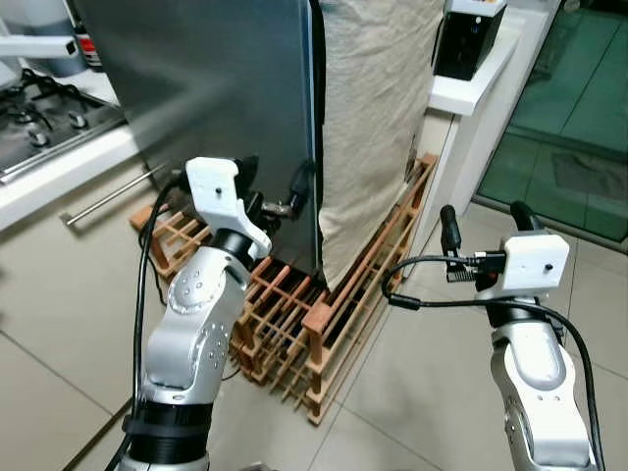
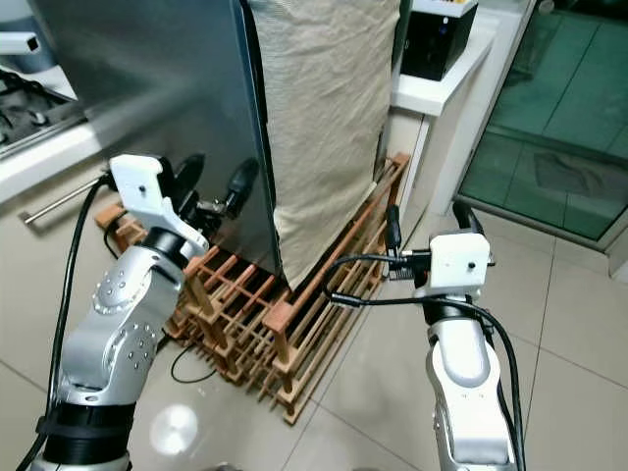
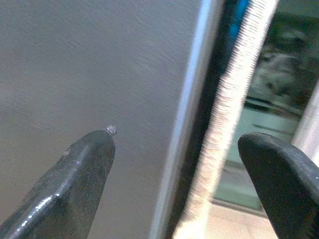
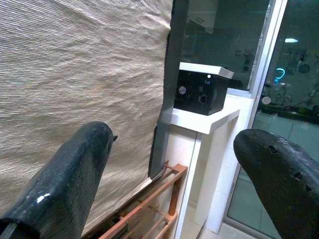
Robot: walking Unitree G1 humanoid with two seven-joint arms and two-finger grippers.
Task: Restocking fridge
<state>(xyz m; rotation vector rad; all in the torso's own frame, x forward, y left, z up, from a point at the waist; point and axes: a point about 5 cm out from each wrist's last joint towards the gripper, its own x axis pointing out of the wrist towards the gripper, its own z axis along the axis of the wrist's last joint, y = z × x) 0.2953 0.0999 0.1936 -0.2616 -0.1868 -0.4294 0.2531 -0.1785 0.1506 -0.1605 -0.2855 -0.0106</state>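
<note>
1. Our left pincer (image 1: 277, 191) is raised against the tall grey stainless-steel fridge door (image 1: 216, 88), its two black fingers spread apart with nothing between them. They straddle the door's lower vertical edge, one finger (image 3: 79, 174) in front of the steel face and the other past the edge.
2. Our right pincer (image 1: 486, 224) hangs in open air off to the right, well apart from the fridge. Its fingers are also spread wide and hold nothing.
3. We see a beige woven cloth (image 1: 368, 118) draped down the fridge's side, just beside the door edge. It hides whatever lies behind it, and the frame cuts off the top of both cloth and door.
4. We find a low wooden slatted rack (image 1: 314, 324) on the pale tiled floor (image 1: 412, 383) beneath the fridge. Its far part is covered by the door and cloth.
5. We can see a white counter ledge (image 1: 471, 88) to the right carrying a small black box (image 4: 199, 95), cropped at the top in the head views.
6. We make out a steel gas hob (image 1: 39, 123) at far left, only partly in view.
7. We cannot tell whether the door is ajar or fully closed. The left wrist view is blurred along the edge.
</note>
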